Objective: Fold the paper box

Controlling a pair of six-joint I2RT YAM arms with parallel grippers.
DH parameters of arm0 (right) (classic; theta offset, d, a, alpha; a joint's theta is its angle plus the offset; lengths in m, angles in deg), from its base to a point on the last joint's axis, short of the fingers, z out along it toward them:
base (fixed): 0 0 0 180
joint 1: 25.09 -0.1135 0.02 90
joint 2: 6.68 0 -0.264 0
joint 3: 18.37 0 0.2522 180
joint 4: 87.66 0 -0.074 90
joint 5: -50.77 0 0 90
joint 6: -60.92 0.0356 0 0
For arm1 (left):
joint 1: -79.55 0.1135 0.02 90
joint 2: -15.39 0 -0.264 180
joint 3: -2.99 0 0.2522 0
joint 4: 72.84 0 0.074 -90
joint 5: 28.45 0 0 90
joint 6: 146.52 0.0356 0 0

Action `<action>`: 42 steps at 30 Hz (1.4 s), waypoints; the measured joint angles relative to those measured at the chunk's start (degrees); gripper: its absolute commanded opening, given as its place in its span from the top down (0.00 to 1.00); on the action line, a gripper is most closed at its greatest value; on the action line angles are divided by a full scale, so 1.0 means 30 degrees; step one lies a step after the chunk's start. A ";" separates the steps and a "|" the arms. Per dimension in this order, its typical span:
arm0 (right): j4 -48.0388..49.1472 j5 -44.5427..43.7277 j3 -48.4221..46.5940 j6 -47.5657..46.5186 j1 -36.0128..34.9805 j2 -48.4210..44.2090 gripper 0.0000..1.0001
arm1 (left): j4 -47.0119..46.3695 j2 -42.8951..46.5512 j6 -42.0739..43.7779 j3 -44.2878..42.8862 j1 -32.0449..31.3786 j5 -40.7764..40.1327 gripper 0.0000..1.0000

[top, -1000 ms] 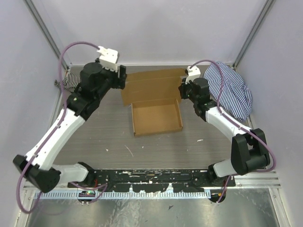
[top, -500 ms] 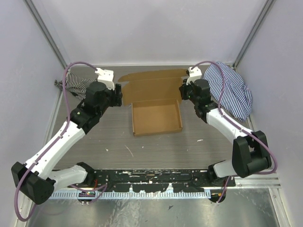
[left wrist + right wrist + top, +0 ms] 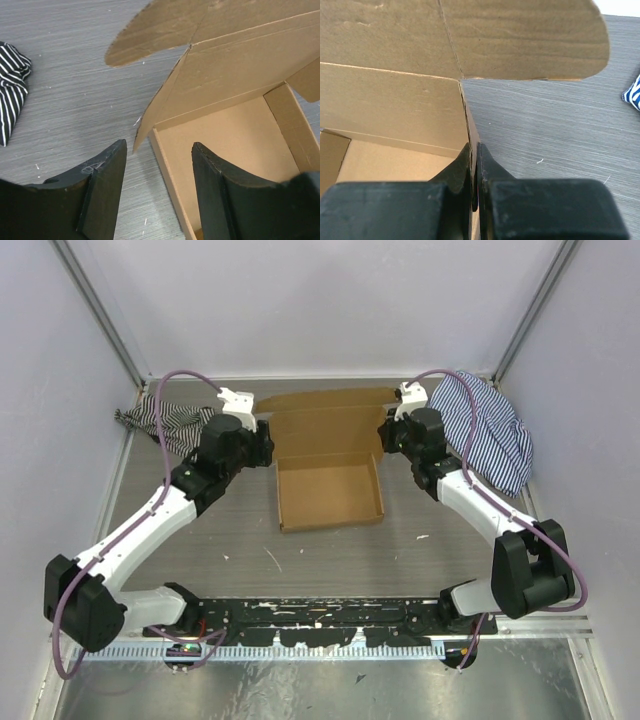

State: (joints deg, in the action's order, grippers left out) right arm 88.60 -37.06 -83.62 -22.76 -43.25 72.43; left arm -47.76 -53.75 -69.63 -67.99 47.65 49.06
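The paper box (image 3: 330, 490) is a brown cardboard tray with raised walls, and its lid panel (image 3: 325, 418) stands raised at its back edge. My left gripper (image 3: 262, 446) is at the tray's back left corner. In the left wrist view it (image 3: 159, 145) stands open, its fingers (image 3: 107, 175) straddling the left wall (image 3: 167, 175) without touching it. My right gripper (image 3: 386, 440) is at the back right corner. In the right wrist view it (image 3: 474, 150) is shut on the lid's right side flap.
A black-and-white striped cloth (image 3: 165, 422) lies at the back left, also in the left wrist view (image 3: 12, 90). A blue striped cloth (image 3: 490, 430) is heaped at the back right, just behind my right arm. Metal frame posts stand at both back corners.
My left arm has swung lower and inward to the box's back left corner, its jaws narrowing a little. The right gripper has kept its hold on the lid's right side flap.
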 measured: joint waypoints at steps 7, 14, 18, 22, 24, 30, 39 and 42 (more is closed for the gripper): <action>-0.0525 -0.0087 0.0000 0.0335 0.0000 0.0000 0.99 | -0.0291 -0.1144 -0.1180 -0.0036 0.0000 0.0437 0.67; -0.0510 -0.0962 0.0000 0.0692 -0.0525 0.0000 0.99 | -0.0554 -0.1144 -0.2375 -0.0044 -0.0036 0.1188 0.51; -0.0503 -0.1239 0.0022 0.0707 -0.0685 0.0000 0.99 | -0.0430 -0.1086 -0.2237 -0.0044 -0.0087 0.0277 0.34; -0.0517 -0.1275 0.0022 0.0597 -0.0699 0.0000 0.99 | -0.0146 -0.0925 -0.1435 -0.0036 -0.0095 -0.1166 0.30; -0.0568 -0.1268 0.0000 0.0503 -0.0699 0.0000 0.99 | -0.0197 -0.0809 -0.0947 -0.0015 -0.0095 -0.1705 0.30; -0.1195 -0.1195 -0.0342 0.0168 -0.0699 0.0000 0.99 | -0.0481 -0.0663 0.0488 0.0000 -0.0095 -0.2718 0.30; -0.1435 -0.0721 -0.0466 -0.0160 -0.0699 -0.0007 0.99 | -0.2331 -0.2004 0.1690 -0.0022 -0.0095 -0.2463 0.31; -0.1508 -0.0627 -0.0495 -0.0342 -0.0699 -0.0007 0.99 | -0.2382 -0.2994 0.2047 -0.0342 -0.0095 -0.2630 0.31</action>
State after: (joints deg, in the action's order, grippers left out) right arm 84.08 -38.94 -85.11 -23.78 -45.34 72.41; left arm -54.91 -62.74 -63.48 -69.01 47.37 41.17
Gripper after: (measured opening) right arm 0.086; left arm 0.691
